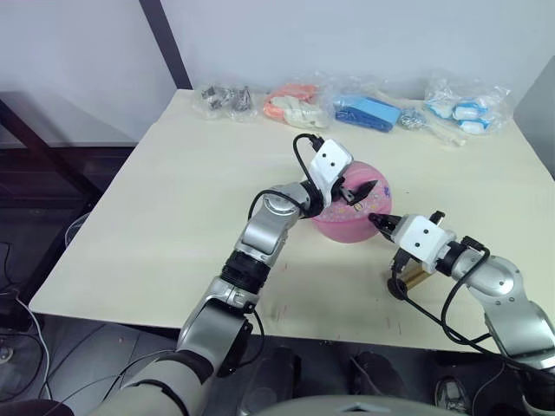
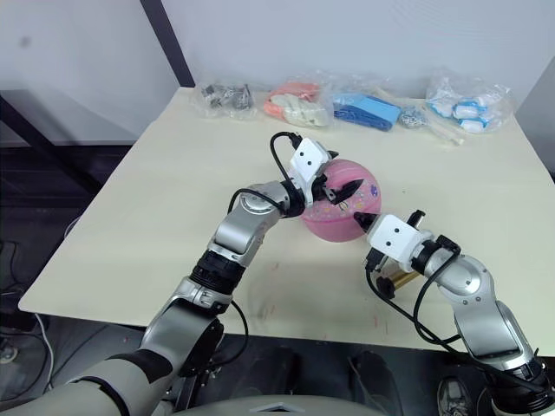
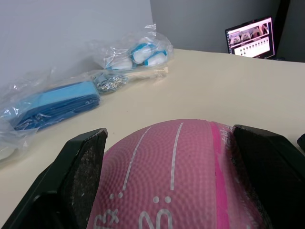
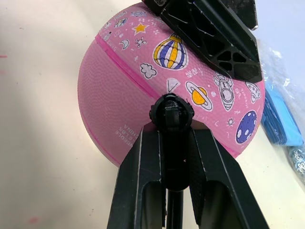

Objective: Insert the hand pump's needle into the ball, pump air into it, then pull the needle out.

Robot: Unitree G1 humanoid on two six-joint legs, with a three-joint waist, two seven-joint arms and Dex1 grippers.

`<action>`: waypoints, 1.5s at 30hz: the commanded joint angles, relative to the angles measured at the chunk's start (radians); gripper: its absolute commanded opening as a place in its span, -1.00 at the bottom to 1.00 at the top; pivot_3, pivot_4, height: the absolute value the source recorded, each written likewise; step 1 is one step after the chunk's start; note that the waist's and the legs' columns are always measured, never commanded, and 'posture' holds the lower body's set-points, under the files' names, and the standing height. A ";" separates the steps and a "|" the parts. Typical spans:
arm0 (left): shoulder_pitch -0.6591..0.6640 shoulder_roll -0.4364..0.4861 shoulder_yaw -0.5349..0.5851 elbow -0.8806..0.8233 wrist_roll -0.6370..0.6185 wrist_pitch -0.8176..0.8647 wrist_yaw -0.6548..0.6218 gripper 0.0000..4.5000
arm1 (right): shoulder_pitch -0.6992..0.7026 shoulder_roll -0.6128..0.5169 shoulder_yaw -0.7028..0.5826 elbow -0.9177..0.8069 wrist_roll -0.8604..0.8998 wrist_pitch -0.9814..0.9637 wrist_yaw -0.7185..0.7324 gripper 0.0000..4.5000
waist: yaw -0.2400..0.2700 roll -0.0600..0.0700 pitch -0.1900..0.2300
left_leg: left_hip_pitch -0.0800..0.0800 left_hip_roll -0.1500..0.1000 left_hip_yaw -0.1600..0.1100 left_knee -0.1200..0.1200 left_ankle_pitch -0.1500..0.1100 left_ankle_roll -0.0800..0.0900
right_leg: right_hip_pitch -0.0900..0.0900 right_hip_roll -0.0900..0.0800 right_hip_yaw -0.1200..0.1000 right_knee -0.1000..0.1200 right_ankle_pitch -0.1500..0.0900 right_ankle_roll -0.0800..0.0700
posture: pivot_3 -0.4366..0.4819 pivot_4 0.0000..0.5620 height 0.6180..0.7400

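The left gripper [image 1: 354, 189] clamps the ball [image 1: 334, 227] on the bench [image 1: 173, 217]. The right gripper [image 4: 172, 125] pinches the needle [image 4: 171, 112] fitting, set in the ball. Removal is starting; next, pull the needle straight out.

The ball [image 1: 351, 212] is set near the middle of the surface [image 1: 173, 217], toward the right. It is flanked by the left tool [image 1: 354, 189] from its left and by the right tool [image 1: 378, 222] from its near right. The hand pump [image 1: 414, 279] is laid just under the right tool's wrist. Four bags [image 1: 364, 108] are lined along the far edge.
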 commanded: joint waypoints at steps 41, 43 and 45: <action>0.096 0.042 -0.063 0.363 0.110 0.021 0.106 1.00 | 0.062 -0.170 -0.269 -0.280 0.243 0.018 0.124 -0.97 | 0.026 0.000 -0.002 | -0.005 -0.017 -0.020 0.000 -0.001 0.003 | 0.006 -0.008 0.003 -0.004 -0.008 0.012 | -0.05 -0.47 0.94; 0.096 0.041 -0.064 0.365 0.110 0.020 0.110 1.00 | 0.070 -0.174 -0.279 -0.287 0.251 0.019 0.128 -0.97 | 0.013 -0.004 -0.009 | -0.004 -0.017 -0.020 0.000 -0.001 0.003 | 0.006 -0.008 0.005 -0.004 -0.008 0.012 | -0.05 -0.47 0.94; 0.092 0.041 -0.063 0.376 0.113 0.014 0.114 1.00 | 0.076 -0.180 -0.293 -0.297 0.261 0.024 0.133 -0.97 | -0.008 -0.010 -0.019 | 0.006 -0.017 -0.021 -0.003 -0.003 0.006 | 0.013 -0.007 0.006 -0.003 -0.008 0.012 | -0.05 -0.47 0.94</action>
